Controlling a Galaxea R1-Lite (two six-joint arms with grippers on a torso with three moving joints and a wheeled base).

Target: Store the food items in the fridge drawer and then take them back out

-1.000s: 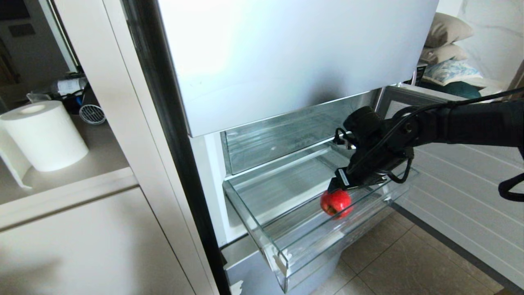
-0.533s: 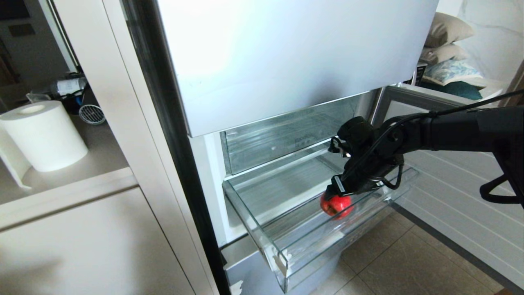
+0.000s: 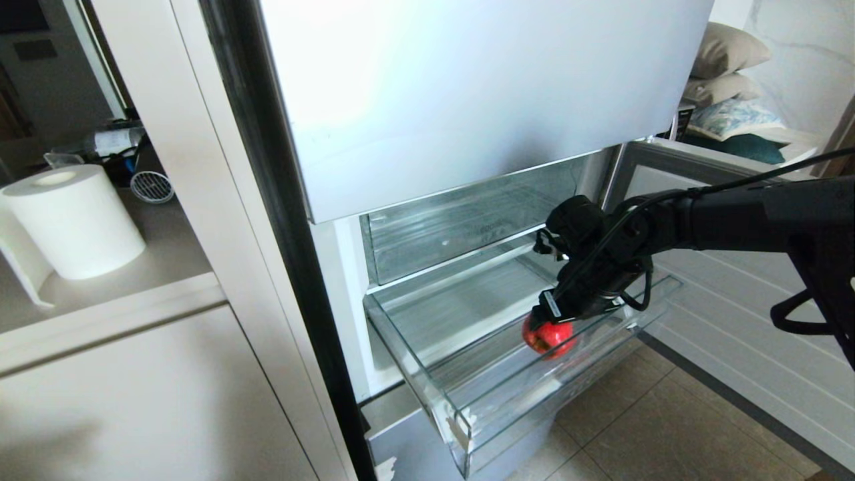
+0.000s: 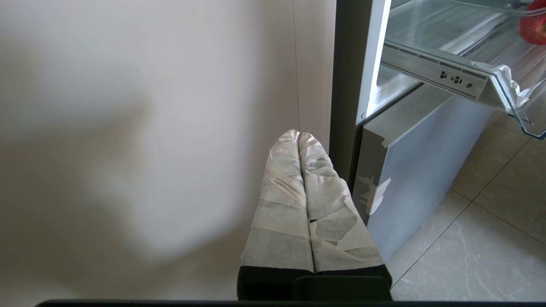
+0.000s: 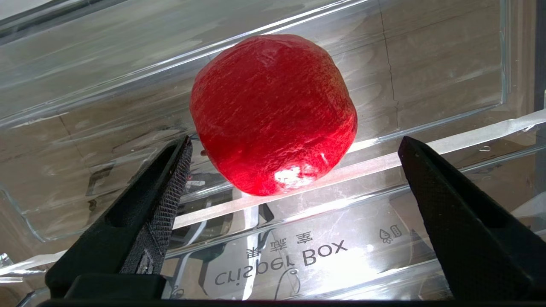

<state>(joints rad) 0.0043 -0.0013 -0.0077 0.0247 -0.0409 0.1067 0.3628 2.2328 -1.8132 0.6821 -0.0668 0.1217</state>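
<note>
A smooth deep-red food item [image 3: 549,338] [image 5: 273,115], like an apple, rests on the floor of the clear fridge drawer [image 3: 413,374] just behind its lipped front wall. The drawer is pulled out. My right gripper [image 3: 542,314] [image 5: 295,140] hangs over the front lip with its jaws open wide. The black fingers [image 5: 164,192] stand on either side of the item's near face without touching it. My left gripper [image 4: 298,135] is parked low beside the cabinet wall, its taped fingers pressed together. From there the drawer's corner [image 4: 503,81] and the red item [image 4: 533,25] show.
A frosted fridge door panel [image 3: 467,100] hangs above the drawer, with a second clear drawer [image 3: 461,224] behind. The lower door [image 3: 748,334] stands open at the right. A paper towel roll [image 3: 73,220] stands on the left counter. Tiled floor [image 3: 668,427] lies below.
My right arm has sunk and shifted slightly left, bringing the gripper lower over the red item. The item has stayed where it lay in the drawer.
</note>
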